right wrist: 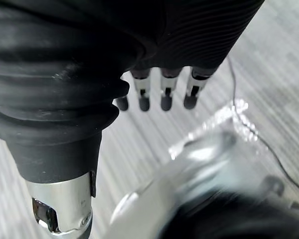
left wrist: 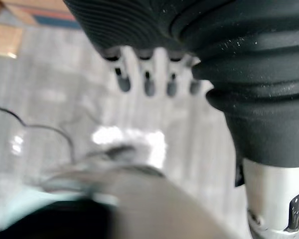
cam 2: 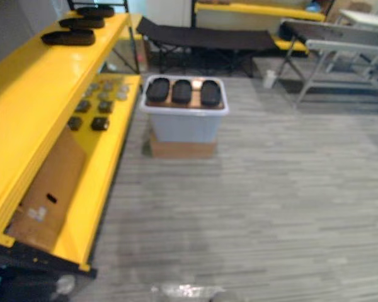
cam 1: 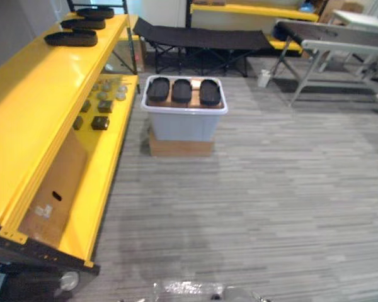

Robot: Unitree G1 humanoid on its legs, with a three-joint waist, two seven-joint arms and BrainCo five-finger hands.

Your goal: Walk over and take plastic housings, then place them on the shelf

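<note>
Hands: left hand (left wrist: 148, 83) and right hand (right wrist: 162, 97) hang above the floor (cam 1: 271, 207), fingers straight and loose, holding nothing.
Bin: pale bin (cam 1: 184, 124) on a cardboard box (cam 1: 181, 148), centre of frame, well apart from the hands.
Bin load: three black plastic housings (cam 1: 181, 90) side by side in its top.
Shelf: yellow shelf (cam 1: 38, 94) down the left side.
Shelf top: three shelved housings (cam 1: 71, 38), upper left.
Progress: roughly halfway, I judge. Three are placed and three are left to fetch. The walk to the bin is not yet made.

Bright, even light puts glare on the yellow shelf (cam 1: 44, 94).
</note>
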